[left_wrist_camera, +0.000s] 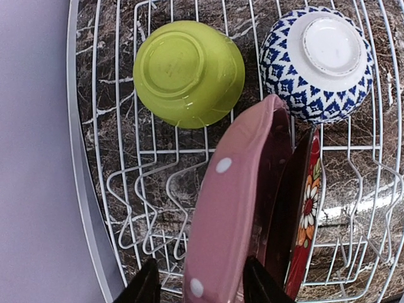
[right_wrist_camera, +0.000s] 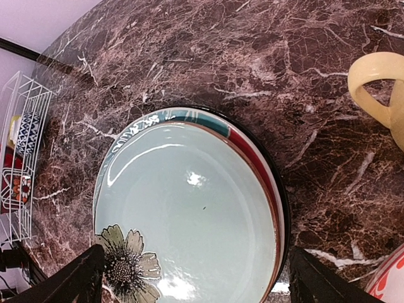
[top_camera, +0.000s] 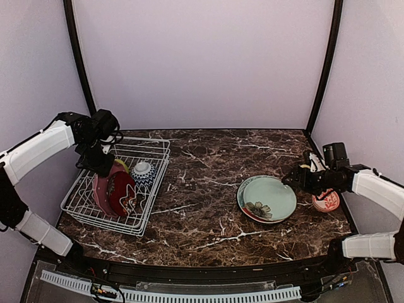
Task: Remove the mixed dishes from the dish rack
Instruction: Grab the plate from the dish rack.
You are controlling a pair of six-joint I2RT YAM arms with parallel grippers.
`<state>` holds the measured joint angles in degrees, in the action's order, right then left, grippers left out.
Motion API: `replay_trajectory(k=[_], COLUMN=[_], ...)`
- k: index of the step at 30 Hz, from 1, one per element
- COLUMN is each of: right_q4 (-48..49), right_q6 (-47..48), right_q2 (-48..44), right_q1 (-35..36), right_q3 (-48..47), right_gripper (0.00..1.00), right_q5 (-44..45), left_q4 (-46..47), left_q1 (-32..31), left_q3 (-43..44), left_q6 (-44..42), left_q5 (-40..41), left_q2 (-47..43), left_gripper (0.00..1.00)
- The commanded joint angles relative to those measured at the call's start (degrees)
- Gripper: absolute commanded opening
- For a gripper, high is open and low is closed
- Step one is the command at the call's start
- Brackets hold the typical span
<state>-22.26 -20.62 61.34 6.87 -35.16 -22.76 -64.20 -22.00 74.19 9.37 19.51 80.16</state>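
Left fingers straddle the pink dotted plate upright in the dish rack, not yet clamped; they should close squarely, then lift straight up, clear of the red floral plate alongside; right fingers spread, empty, over 2 stacked plates.

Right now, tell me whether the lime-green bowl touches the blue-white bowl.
Apart. The left wrist view shows a gap of dish rack wire between the lime-green bowl and the blue-white bowl.

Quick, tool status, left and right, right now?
Left tool: open, jaws straddling the pink dotted plate, not yet clamped.
Right tool: open, empty, above the pale green plate.
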Motion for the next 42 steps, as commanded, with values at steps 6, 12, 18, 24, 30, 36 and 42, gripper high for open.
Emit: replay_trajectory(k=[6,12,18,24,30,36,42], right_q4=[2.90,3.52,4.02,4.53,4.61,4.34,4.41], right_q6=[-0.40,-0.82,-1.17,-1.40,-1.53,-1.53,-1.54], right_q2=[0.90,1.43,2.09,2.42,2.38,2.12,2.18], right_q1=[0.38,0.40,0.38,0.41,0.42,0.41,0.42], right_q3=[1.00,0.91,0.71,0.71,0.95,0.79,0.62], right_gripper=[0.98,0.98,0.98,0.98,0.98,0.98,0.99], right_q5=[-2.04,-2.55,-3.09,-3.42,-3.52,-3.54,-3.60], left_q4=[2.21,2.00,-0.94,-4.32,-5.33,-5.78,-8.70], left_q1=[1.58,1.78,1.78,1.78,1.78,1.78,1.78], left_q3=[-3.42,-3.43,-1.34,2.53,3.97,5.77,10.04], left_q6=[-1.39,-1.38,-1.27,-1.06,-1.15,-1.08,-0.85], left_q5=[-1.65,-3.27,-2.70,-0.72,-1.20,-0.46,1.42], left_q2=[1.17,0.99,0.33,-0.08,-0.80,-1.28,-1.70], left_gripper=[0.33,0.22,0.12,0.03,0.01,0.01,0.01])
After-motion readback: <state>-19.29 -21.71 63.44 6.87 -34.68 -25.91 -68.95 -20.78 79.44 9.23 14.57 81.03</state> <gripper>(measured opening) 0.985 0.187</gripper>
